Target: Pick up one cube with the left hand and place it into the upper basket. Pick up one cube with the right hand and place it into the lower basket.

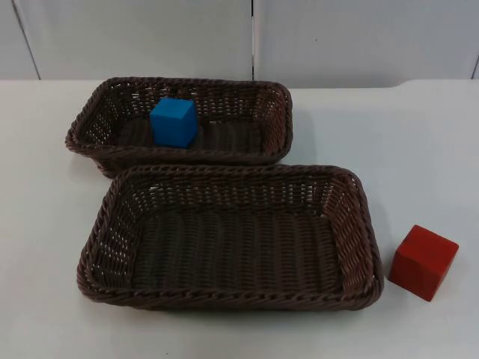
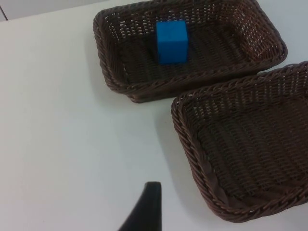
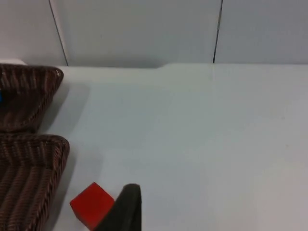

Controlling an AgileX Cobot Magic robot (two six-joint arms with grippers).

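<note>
Red cube [image 1: 423,262]: on table, just beside lower basket [image 1: 224,295], outside its right wall. You treat it as rigid, light, smooth-faced; take hold across two opposite flat sides, mid-height. Path to lower basket: lift over woven rim.

Blue cube [image 1: 174,122]: already inside upper basket [image 1: 105,146], behind lower basket.

Right gripper [image 3: 126,211]: near red cube; finger state, cannot tell. Left gripper [image 2: 147,211]: waits over table beside lower basket; finger state, cannot tell.
</note>
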